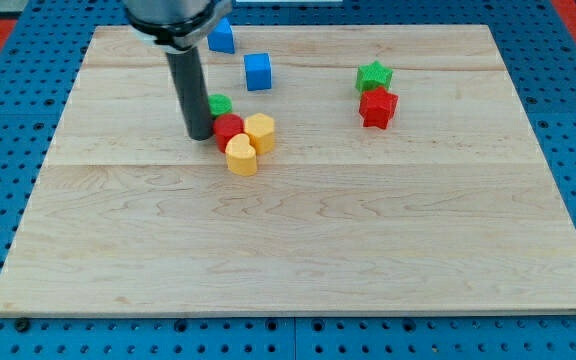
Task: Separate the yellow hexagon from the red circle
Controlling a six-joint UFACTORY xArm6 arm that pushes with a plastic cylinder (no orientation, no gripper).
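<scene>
The yellow hexagon (pixel 261 132) stands on the wooden board (pixel 298 240), touching the right side of the red circle (pixel 228 128). A second yellow block (pixel 241 156), heart-like in shape, touches both from below. A green block (pixel 220 104) sits just above the red circle, partly hidden by the rod. My tip (pixel 199 135) rests on the board right at the left edge of the red circle, on the side away from the hexagon.
Two blue blocks stand toward the view's top, one (pixel 221 37) near the rod and a cube (pixel 258 71) right of it. A green star (pixel 374 75) and a red star (pixel 378 106) touch each other at the upper right.
</scene>
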